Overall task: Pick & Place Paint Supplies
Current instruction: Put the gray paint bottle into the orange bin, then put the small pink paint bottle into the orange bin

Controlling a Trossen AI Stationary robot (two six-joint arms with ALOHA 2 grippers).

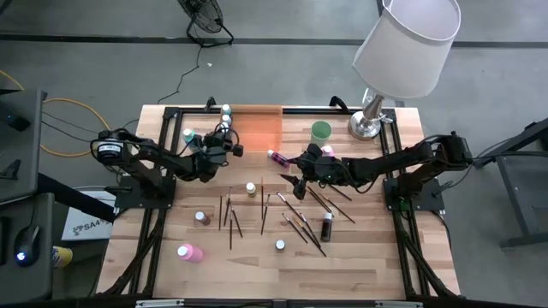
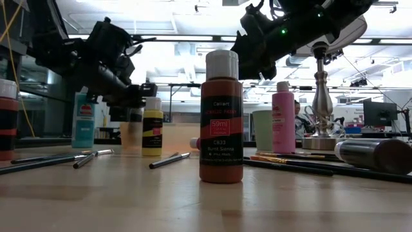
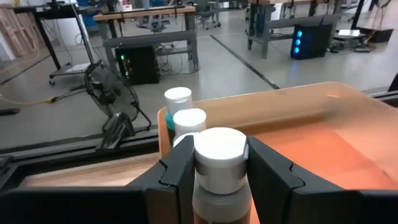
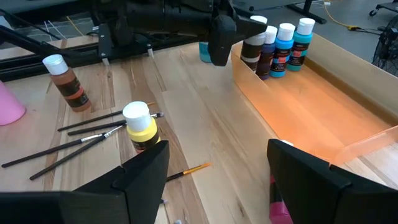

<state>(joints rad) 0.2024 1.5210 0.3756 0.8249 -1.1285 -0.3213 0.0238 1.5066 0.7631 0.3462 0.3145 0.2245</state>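
A: Where's the bottle (image 3: 214, 171)?
B: Upper left of centre in the high view, clamped in the left tool (image 1: 224, 147) at the orange tray's (image 1: 261, 128) corner, bottles (image 4: 280, 43) standing inside.
A: The right tool (image 1: 297, 181)?
B: Spread wide, empty, above brushes (image 1: 300, 224) on the bench (image 1: 360, 257).

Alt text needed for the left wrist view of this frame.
The left gripper clamps a white-capped paint bottle at the near end of the translucent orange tray, in front of three more white-capped bottles already standing inside.
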